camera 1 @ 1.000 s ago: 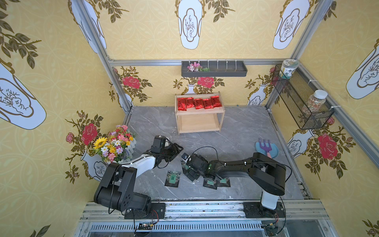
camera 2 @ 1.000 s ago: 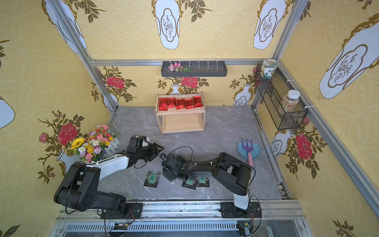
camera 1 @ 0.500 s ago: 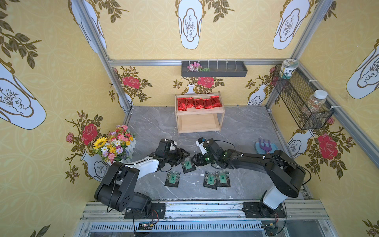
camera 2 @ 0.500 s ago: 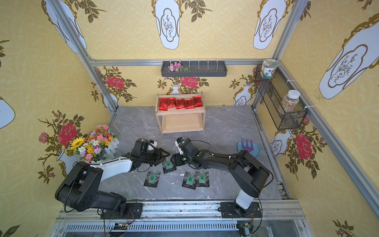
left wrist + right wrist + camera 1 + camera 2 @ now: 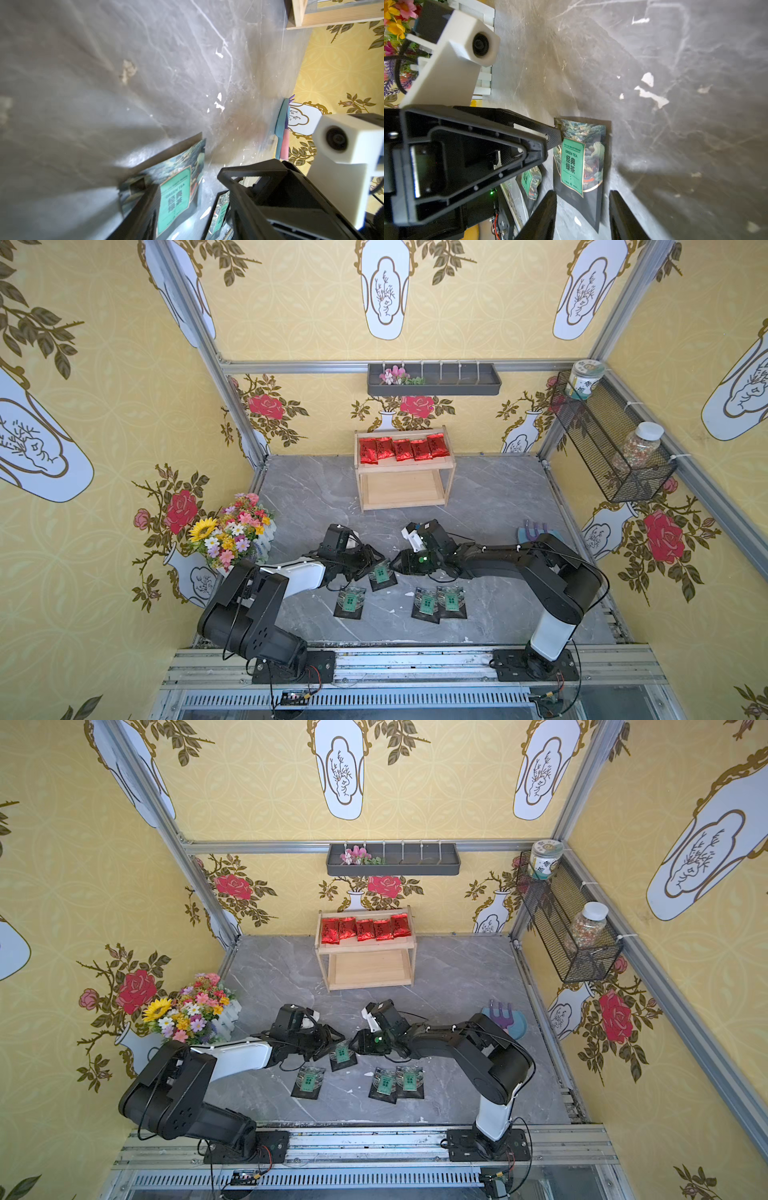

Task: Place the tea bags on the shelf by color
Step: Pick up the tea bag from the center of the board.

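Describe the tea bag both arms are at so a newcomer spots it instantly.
Between the wooden shelf and the front rail, find the black tea bag with a green label nearest the shelf, right between the tips of the left tool and right tool. Its three look-alikes lie nearer the rail, clear of both tools.

Black tea bag [image 5: 579,166] with a green label: "GREEN TEA" in capitals, then the Chinese characters 经典绿茶 beneath. A finer line above them is too small to read surely. The left wrist view shows the same black tea bag [image 5: 176,199] with the same wording. Dark script on the red tea bags [image 5: 402,449] and print on the jar [image 5: 585,379] cannot be read.
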You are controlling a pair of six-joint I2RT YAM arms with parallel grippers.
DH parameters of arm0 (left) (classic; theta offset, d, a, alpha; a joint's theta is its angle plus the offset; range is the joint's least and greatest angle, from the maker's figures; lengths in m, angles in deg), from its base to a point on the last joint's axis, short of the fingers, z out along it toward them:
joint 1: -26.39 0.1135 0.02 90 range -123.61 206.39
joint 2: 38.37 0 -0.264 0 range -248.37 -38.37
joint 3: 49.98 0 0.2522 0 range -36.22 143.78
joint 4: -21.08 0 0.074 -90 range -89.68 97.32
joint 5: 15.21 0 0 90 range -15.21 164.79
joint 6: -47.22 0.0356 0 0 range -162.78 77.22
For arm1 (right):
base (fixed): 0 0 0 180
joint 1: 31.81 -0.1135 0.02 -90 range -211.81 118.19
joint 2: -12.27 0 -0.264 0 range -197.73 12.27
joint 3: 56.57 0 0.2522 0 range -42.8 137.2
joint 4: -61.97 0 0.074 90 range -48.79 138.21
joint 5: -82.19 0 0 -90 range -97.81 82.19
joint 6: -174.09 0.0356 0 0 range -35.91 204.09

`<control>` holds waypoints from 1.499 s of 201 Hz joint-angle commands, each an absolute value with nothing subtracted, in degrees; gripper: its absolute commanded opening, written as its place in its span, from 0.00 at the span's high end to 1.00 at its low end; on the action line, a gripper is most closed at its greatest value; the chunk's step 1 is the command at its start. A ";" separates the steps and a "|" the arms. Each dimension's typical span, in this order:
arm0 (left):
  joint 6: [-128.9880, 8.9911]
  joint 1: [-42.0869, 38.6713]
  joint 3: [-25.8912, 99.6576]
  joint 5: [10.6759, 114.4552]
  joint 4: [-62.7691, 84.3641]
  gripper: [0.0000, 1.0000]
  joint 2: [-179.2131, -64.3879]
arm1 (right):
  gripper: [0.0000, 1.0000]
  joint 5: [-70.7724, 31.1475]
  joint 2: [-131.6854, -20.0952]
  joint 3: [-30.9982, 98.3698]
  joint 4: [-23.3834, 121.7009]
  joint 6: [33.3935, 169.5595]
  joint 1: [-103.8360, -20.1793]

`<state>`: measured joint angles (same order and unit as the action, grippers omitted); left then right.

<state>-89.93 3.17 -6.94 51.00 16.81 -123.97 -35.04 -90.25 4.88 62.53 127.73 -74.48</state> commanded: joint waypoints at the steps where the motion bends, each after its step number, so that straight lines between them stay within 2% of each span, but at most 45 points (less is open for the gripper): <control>1: -89.56 3.16 -7.78 52.00 16.70 0.41 -124.09 | 0.55 -37.48 -91.41 4.84 66.00 130.09 -73.85; 79: -90.06 3.14 -9.10 52.66 17.94 0.41 -123.87 | 0.59 -43.79 -97.21 6.08 72.58 135.32 -73.21; 120: -90.68 3.18 -9.48 52.21 19.65 0.41 -124.29 | 0.71 -46.08 -99.25 6.29 78.79 138.49 -72.41; 146: -90.76 3.18 -9.81 52.21 20.46 0.41 -124.08 | 0.86 -46.54 -100.20 7.15 79.75 138.75 -72.39; 195: -90.09 3.83 -8.62 52.48 18.81 0.38 -120.98 | 1.00 -45.70 -98.78 6.11 79.53 138.18 -71.69; 242: -90.33 8.99 -8.86 46.30 20.24 0.34 -115.04 | 1.00 -51.37 -95.90 3.09 88.97 138.49 -67.43; 301: -99.15 12.40 -13.15 33.06 40.54 0.33 -116.27 | 1.00 -59.34 -91.02 4.38 90.18 138.36 -63.16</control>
<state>-94.57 12.06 -11.77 40.14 28.83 -114.36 -54.75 -92.30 3.17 86.73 138.72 -63.57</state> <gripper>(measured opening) 0.676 0.067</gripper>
